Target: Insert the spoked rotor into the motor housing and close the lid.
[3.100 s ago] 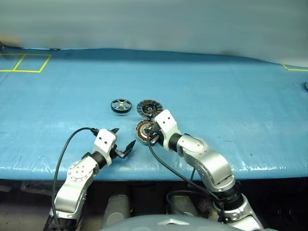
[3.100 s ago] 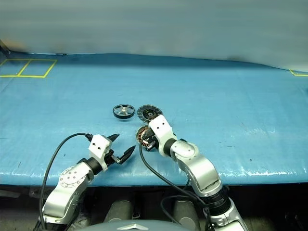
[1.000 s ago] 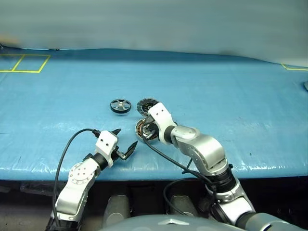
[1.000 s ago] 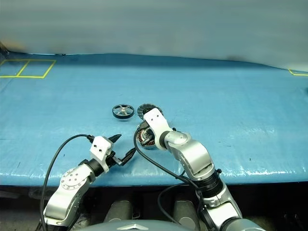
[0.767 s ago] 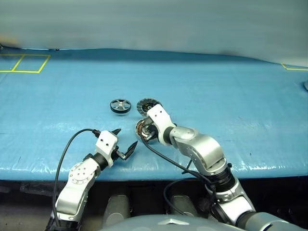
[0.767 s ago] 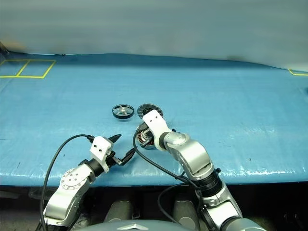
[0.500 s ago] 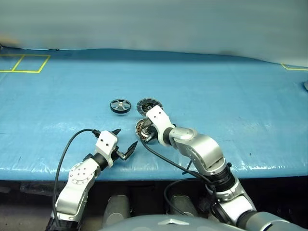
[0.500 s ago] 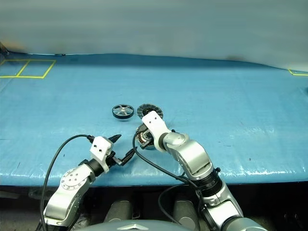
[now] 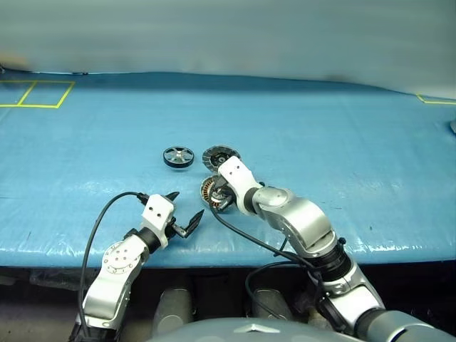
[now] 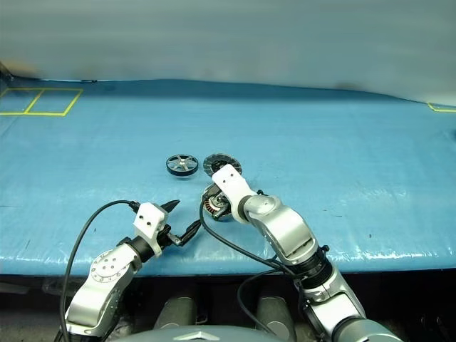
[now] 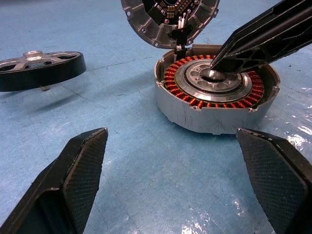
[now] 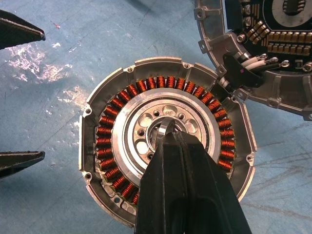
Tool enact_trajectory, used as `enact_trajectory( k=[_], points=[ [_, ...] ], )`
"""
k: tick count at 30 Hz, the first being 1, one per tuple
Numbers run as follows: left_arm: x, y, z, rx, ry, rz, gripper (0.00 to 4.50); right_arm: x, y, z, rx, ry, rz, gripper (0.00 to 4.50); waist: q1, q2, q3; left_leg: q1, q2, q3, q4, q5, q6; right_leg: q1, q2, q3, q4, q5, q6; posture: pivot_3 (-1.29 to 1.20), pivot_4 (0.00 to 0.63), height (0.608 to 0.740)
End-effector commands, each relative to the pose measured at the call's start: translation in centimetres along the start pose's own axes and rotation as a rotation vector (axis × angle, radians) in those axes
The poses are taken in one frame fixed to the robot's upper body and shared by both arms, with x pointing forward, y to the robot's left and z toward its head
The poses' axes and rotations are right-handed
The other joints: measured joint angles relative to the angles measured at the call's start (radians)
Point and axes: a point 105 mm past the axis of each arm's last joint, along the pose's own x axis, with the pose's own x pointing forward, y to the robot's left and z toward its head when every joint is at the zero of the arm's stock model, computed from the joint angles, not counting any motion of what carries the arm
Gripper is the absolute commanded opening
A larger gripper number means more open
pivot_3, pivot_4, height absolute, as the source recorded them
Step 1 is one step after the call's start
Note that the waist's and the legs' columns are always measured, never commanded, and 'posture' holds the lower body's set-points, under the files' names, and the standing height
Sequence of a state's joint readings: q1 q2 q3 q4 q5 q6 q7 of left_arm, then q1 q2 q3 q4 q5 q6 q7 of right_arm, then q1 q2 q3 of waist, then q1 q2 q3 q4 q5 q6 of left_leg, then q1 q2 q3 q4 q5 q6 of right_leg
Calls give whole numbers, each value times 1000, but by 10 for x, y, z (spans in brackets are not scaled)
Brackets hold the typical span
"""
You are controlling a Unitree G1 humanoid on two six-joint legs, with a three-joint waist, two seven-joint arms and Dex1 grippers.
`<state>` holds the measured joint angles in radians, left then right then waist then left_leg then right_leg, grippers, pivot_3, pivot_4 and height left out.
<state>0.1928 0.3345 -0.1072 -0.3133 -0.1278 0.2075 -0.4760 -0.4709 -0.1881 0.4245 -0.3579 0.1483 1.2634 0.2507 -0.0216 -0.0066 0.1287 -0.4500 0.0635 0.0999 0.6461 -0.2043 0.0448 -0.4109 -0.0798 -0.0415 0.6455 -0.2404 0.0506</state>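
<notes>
right gripper [image 12: 165, 127] clenched, tips on motor housing [image 12: 165, 151] hub; left gripper [image 9: 184, 211] spread, empty, nearby. lid [image 11: 170, 19] and spoked rotor [image 11: 41, 68] lie beside housing.

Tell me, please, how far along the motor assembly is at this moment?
Early. Done: nothing seated; the motor housing lies open, its windings exposed. In hand: the shut right gripper presses its tip into the housing's centre hub, holding nothing; the left gripper waits open nearby. Left: the spoked rotor still lies apart on the table, and the lid is open.
</notes>
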Motion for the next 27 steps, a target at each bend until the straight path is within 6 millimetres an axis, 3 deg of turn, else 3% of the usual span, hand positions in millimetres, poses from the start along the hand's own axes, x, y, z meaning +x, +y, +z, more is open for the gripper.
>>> enact_trajectory(
  k=[1, 27],
  points=[
    [0, -1, 4, 11, -25, 6, 4500, 0, -2, 1, -6, 2, -12, 23, 0, 0, 0, 0, 0, 0, 0, 0, 0, 0, 0, 0, 0, 0, 0, 0, 150, 740],
    [-1, -1, 4, 14, -21, 4, 4500, -6, 16, 20, -28, -83, 54, 23, -2, 0, 0, -1, 0, 0, -1, 0, 0, -1, 0, 0, 0, 0, 0, 0, 150, 740]
  ],
)
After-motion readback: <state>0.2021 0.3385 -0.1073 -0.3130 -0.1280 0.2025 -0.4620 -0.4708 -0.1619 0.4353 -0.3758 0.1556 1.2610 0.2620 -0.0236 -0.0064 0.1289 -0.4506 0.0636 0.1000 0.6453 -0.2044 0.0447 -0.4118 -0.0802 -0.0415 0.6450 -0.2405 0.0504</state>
